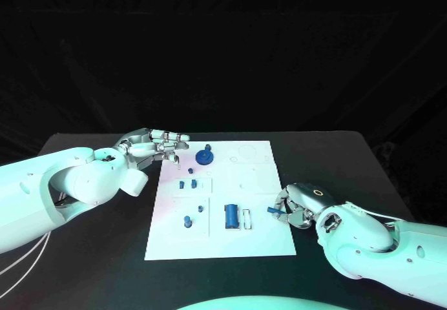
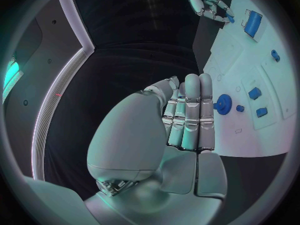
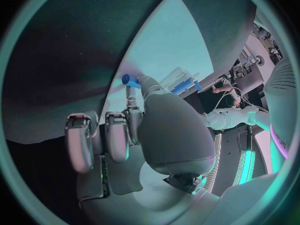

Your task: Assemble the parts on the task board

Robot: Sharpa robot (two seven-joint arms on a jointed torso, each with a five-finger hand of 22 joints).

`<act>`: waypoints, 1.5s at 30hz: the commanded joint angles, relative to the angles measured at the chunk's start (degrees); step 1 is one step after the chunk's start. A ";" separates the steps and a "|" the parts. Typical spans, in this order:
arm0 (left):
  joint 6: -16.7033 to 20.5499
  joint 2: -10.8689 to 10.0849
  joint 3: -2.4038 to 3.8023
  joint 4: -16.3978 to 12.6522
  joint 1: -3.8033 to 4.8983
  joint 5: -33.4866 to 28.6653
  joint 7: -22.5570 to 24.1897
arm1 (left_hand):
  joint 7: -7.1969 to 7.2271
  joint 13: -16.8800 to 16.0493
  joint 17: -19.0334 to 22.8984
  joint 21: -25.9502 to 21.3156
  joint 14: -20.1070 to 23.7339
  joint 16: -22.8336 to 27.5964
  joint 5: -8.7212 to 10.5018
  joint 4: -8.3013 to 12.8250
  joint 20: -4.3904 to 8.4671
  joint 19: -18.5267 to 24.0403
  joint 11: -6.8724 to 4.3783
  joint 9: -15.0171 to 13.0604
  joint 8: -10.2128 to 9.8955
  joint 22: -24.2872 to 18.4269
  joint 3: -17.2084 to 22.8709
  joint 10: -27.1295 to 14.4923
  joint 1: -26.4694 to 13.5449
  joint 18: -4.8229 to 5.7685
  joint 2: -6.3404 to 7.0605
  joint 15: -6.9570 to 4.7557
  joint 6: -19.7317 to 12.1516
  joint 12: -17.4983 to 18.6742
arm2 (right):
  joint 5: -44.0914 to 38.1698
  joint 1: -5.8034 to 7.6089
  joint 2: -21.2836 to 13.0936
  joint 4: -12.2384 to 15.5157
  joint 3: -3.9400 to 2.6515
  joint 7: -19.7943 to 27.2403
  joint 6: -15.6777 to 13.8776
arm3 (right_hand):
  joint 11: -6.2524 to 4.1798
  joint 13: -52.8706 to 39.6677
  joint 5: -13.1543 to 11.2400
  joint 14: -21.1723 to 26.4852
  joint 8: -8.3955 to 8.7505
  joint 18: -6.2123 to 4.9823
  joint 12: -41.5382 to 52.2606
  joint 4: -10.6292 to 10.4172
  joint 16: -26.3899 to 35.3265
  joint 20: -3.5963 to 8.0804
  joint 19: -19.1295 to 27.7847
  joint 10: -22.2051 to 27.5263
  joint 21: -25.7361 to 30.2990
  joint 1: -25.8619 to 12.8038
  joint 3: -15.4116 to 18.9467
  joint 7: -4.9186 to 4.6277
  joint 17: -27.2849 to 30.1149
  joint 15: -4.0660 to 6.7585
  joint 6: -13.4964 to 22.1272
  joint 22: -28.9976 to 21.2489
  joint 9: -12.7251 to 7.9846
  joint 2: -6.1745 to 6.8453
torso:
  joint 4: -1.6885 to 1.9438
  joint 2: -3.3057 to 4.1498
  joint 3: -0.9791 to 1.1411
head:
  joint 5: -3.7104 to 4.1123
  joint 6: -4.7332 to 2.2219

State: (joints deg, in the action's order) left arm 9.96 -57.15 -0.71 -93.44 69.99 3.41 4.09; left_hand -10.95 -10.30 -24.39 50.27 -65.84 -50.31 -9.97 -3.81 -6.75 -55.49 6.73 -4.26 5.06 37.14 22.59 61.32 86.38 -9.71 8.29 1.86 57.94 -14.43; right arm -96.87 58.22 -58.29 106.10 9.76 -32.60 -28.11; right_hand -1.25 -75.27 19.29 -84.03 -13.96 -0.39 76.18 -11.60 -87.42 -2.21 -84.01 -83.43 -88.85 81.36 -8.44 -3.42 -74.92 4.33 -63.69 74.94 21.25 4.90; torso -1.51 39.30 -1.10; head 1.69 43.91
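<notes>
dim, dark surround | teal wash overall | wrist views bent, dark-rimmed

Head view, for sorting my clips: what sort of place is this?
Probably a robotics lab test bench: a black table, a white task board with small blue parts, and dark surroundings.

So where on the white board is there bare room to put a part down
The task board is bare along its near edge, below the long blue part, and in the far right corner. The left side is crowded with small blue parts. The right hand, pinching a blue piece, blocks the right edge; the left hand hovers at the far left corner.
</notes>
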 commanded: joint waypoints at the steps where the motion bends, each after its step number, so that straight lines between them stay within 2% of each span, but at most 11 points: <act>1: -0.82 0.00 0.03 -0.19 0.02 -0.43 0.20 | -0.06 -0.04 0.06 0.03 0.27 0.16 0.00 -0.27 -0.26 0.00 0.04 0.05 0.03 0.03 0.02 -0.54 -0.27 -0.88 0.00 0.12 -0.28 -0.24 | 3.25 -0.71 -0.30 0.13 0.59 -1.98 1.22 | -0.22 -5.20 -0.05 -5.20 -0.43 0.22 0.34 -0.11 -0.35 0.53 -5.66 -0.24 -0.45 2.04 -3.18 0.50 -11.71 0.42 -0.16 14.85 0.62 -1.29 | -0.03 -0.01 0.01 | 0.03 -0.04; 4: -0.84 -0.02 0.03 -0.20 0.01 -0.42 0.21 | -0.06 -0.04 0.08 0.03 0.28 0.16 -0.01 -0.21 -0.25 0.00 0.03 0.06 0.03 0.03 0.07 -0.56 -0.17 -0.90 -0.02 0.10 -0.29 -0.27 | 4.99 -0.67 -0.69 0.92 0.56 -1.81 -0.45 | -0.13 -5.33 0.30 -5.24 -0.76 0.29 0.48 -0.11 -0.48 0.59 -5.80 -0.51 -0.76 0.76 -7.35 0.43 -11.90 0.47 -0.21 14.94 1.12 0.63 | -0.04 -0.04 -0.02 | 0.05 -0.06; 7: -0.84 -0.02 0.03 -0.21 0.01 -0.42 0.22 | -0.06 -0.04 0.08 0.03 0.28 0.16 -0.01 -0.21 -0.25 0.00 0.03 0.06 0.03 0.03 0.07 -0.56 -0.17 -0.90 -0.02 0.10 -0.29 -0.27 | 5.91 -0.57 -0.91 1.45 0.52 -1.67 -1.56 | -0.30 -5.41 0.37 -5.26 -0.99 0.32 0.57 0.16 -0.54 0.52 -5.86 -0.63 -0.89 0.32 -9.34 0.59 -11.99 0.45 -0.29 14.98 1.41 1.22 | -0.05 -0.02 -0.03 | 0.06 -0.08; 9: -0.84 -0.03 0.03 -0.21 0.01 -0.41 0.22 | -0.06 -0.04 0.08 0.03 0.28 0.16 -0.01 -0.21 -0.25 0.00 0.03 0.06 0.03 0.03 0.07 -0.56 -0.17 -0.90 -0.02 0.10 -0.29 -0.27 | 6.90 -0.41 -1.14 2.08 0.45 -1.50 -2.79 | -0.29 -5.48 0.25 -5.27 -1.17 0.33 0.63 0.41 -0.58 0.57 -5.88 -0.73 -0.93 -0.66 -11.22 0.51 -12.05 0.44 -0.19 15.00 1.73 2.25 | -0.05 -0.01 0.00 | 0.06 -0.13; 13: -0.87 -0.05 0.03 -0.23 0.01 -0.40 0.21 | -0.05 -0.04 0.09 0.03 0.29 0.16 -0.02 -0.15 -0.24 0.00 0.02 0.06 0.03 0.04 0.10 -0.58 -0.09 -0.90 -0.01 0.09 -0.30 -0.30 | 9.79 0.00 -1.41 3.75 0.31 -0.59 -5.85 | -0.15 -5.53 0.06 -5.27 -1.35 0.32 0.63 0.71 -0.56 0.53 -5.85 -0.77 -0.86 -1.79 -12.82 0.57 -12.03 0.45 -0.09 14.97 2.06 3.18 | -0.03 0.00 -0.01 | 0.07 -0.17; 19: -0.92 -0.05 0.03 -0.23 0.01 -0.40 0.23 | -0.05 -0.04 0.09 0.03 0.29 0.16 -0.02 -0.15 -0.24 0.00 0.02 0.06 0.03 0.04 0.10 -0.58 -0.09 -0.90 -0.01 0.09 -0.30 -0.30 | 12.99 0.32 -0.70 5.29 0.22 0.39 -7.86 | -0.15 -5.69 -0.02 -5.30 -1.55 0.34 0.83 0.73 -0.64 0.51 -5.89 -0.89 -0.95 -3.05 -13.63 0.63 -12.15 0.45 -0.19 15.00 2.31 3.85 | 0.02 0.03 0.01 | 0.11 -0.08; 27: -0.98 -0.02 0.03 -0.31 0.01 -0.39 0.23 | -0.05 -0.04 0.09 0.03 0.29 0.16 -0.02 -0.15 -0.24 0.00 0.02 0.06 0.03 0.04 0.10 -0.58 -0.09 -0.90 -0.01 0.09 -0.30 -0.30 | 17.36 0.31 1.58 4.75 0.21 1.14 -8.09 | -0.27 -5.93 1.17 -5.33 -1.98 0.39 1.13 -0.02 -0.73 0.55 -5.99 -1.14 -1.15 -6.53 -13.02 0.79 -12.29 0.51 -0.62 15.06 2.76 4.98 | 0.00 0.03 -0.07 | 0.21 0.00; 33: -1.00 -0.01 0.03 -0.37 0.01 -0.39 0.22 | -0.05 -0.04 0.09 0.03 0.29 0.16 -0.02 -0.15 -0.24 0.00 0.02 0.06 0.03 0.04 0.10 -0.58 -0.09 -0.90 -0.01 0.09 -0.30 -0.30 | 19.66 0.08 3.57 3.58 0.22 1.46 -7.58 | -0.32 -6.10 1.60 -5.35 -2.13 0.39 1.35 -0.35 -0.78 0.59 -5.99 -1.28 -1.15 -8.06 -12.05 0.86 -12.36 0.56 -0.87 15.06 2.93 5.13 | 0.08 0.07 0.00 | 0.15 0.02; 39: -0.93 -0.03 0.03 -0.42 0.01 -0.36 0.18 | -0.06 -0.04 0.10 0.03 0.29 0.16 -0.02 -0.14 -0.24 0.00 0.02 0.06 0.04 0.04 0.11 -0.58 -0.08 -0.91 -0.01 0.09 -0.31 -0.31 | 20.15 0.00 4.98 2.51 0.21 1.32 -8.30 | -0.54 -6.99 3.71 -5.40 -2.55 0.39 2.61 -1.01 -0.92 0.71 -5.99 -1.94 -1.15 -10.50 -9.68 1.15 -12.56 0.71 -1.63 15.06 3.27 5.10 | 0.01 0.06 0.00 | 0.01 -0.03; 42: -0.91 -0.03 0.03 -0.46 0.01 -0.03 0.24 | -0.07 -0.04 0.12 0.04 0.30 0.16 -0.01 -0.09 -0.23 0.00 0.03 0.06 0.04 0.04 0.13 -0.61 -0.04 -0.91 0.00 0.08 -0.32 -0.35 | 20.30 -0.01 5.41 2.03 0.21 1.08 -7.82 | -0.79 -7.44 5.92 -5.44 -2.90 0.39 3.22 -1.26 -1.04 0.88 -5.99 -2.26 -1.15 -11.47 -8.18 1.43 -12.74 0.91 -2.11 15.06 3.56 4.83 | 0.00 -0.01 -0.01 | -0.04 -0.03; 45: -0.89 -0.03 0.03 -0.50 0.01 0.43 0.29 | -0.07 -0.04 0.12 0.04 0.30 0.16 -0.01 -0.09 -0.23 0.00 0.03 0.06 0.04 0.04 0.13 -0.61 -0.04 -0.91 0.00 0.08 -0.32 -0.35 | 20.47 -0.01 5.85 1.61 0.21 0.78 -7.08 | -0.91 -7.64 6.34 -5.46 -3.11 0.39 3.49 -1.36 -1.08 0.97 -5.99 -2.41 -1.15 -11.81 -7.51 1.57 -12.81 1.02 -2.37 15.06 3.74 4.53 | -0.01 0.08 0.00 | -0.09 -0.18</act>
State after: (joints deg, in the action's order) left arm 9.90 -57.25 -0.72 -93.74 69.98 3.46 4.03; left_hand -10.95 -10.29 -24.36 50.27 -65.84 -50.31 -9.97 -3.81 -6.75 -55.49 6.94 -4.27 5.05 37.12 22.59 61.11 86.38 -9.71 8.29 1.87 57.94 -14.43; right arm -77.24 58.27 -52.63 107.84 9.98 -31.83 -35.86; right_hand -1.85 -74.93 25.41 -83.83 -16.84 -0.38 79.44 -13.04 -88.23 -1.81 -84.01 -84.03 -89.79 70.02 -16.27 -2.23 -74.95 4.93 -65.31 74.91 24.88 9.32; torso -1.49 39.35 -1.10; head 1.66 43.85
